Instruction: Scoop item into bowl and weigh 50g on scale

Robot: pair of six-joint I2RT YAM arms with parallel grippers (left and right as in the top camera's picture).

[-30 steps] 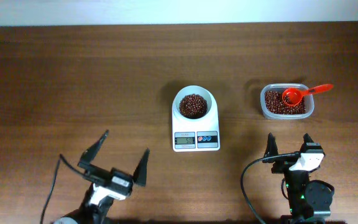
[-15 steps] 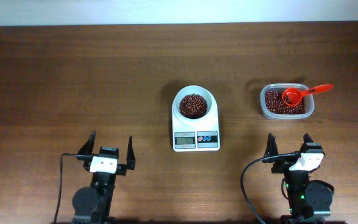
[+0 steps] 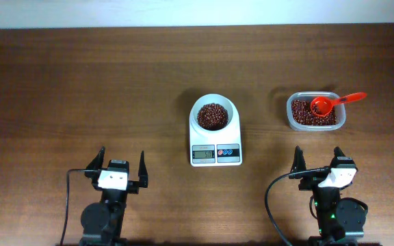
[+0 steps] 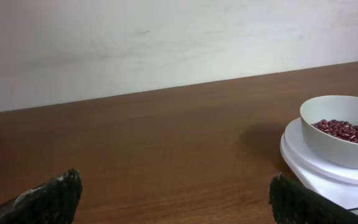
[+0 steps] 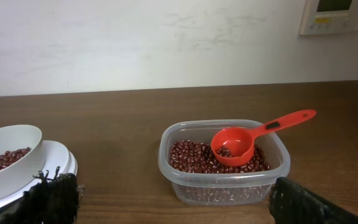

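A white bowl (image 3: 214, 113) with dark reddish-brown beans (image 3: 212, 116) in it stands on the white scale (image 3: 215, 153) at the table's middle; both also show in the left wrist view (image 4: 328, 134) and the right wrist view (image 5: 5, 165). My left gripper (image 3: 120, 166) is open and empty at the front left, well apart from the scale. My right gripper (image 3: 317, 162) is open and empty at the front right, short of the bean tub.
A clear plastic tub (image 3: 314, 113) full of beans stands right of the scale, with a red scoop (image 3: 327, 104) resting in it, handle pointing right. In the right wrist view the tub (image 5: 225, 180) sits just ahead of the fingers. A white wall lies behind the table.
The left arm has swung from a tilted pose to a straight, parked pose at the front left, gripper still open. The right arm, bowl and scoop have not moved.
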